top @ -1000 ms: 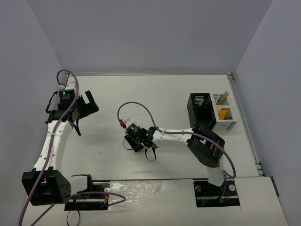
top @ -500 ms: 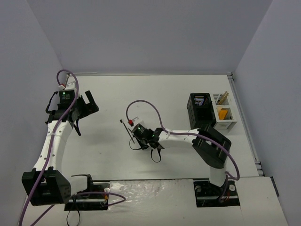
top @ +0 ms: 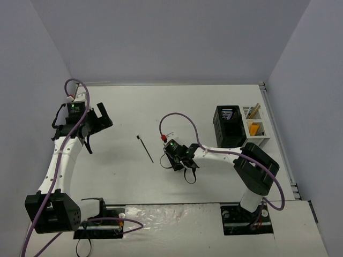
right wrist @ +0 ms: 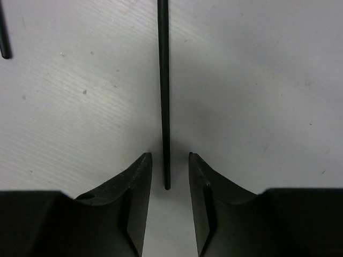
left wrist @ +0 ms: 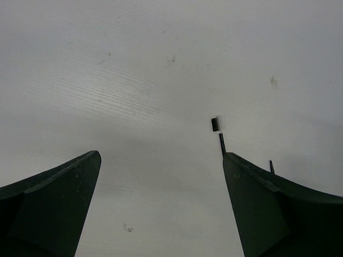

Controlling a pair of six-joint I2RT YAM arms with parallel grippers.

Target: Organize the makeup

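A thin black brush [top: 144,148] with a small comb head [left wrist: 216,124] lies flat on the white table, left of my right gripper [top: 172,160]. In the right wrist view a thin black stick [right wrist: 164,80] lies on the table. Its near end sits between the slightly parted jaws of the right gripper [right wrist: 170,160], touching neither finger. Another black tip [right wrist: 3,32] shows at the upper left. My left gripper [top: 96,130] hangs at the far left, wide open [left wrist: 161,166] and holding nothing. Beige wooden sticks [top: 253,111] and an orange item [top: 255,129] stand in the holder.
A black mesh holder [top: 229,126] and a white compartment holder [top: 256,140] stand together at the right of the table. Purple cables loop over both arms. Walls close in the table at the back and on both sides.
My right gripper has moved to the right, off the black brush, which now lies uncovered on the table. The left arm has not moved.
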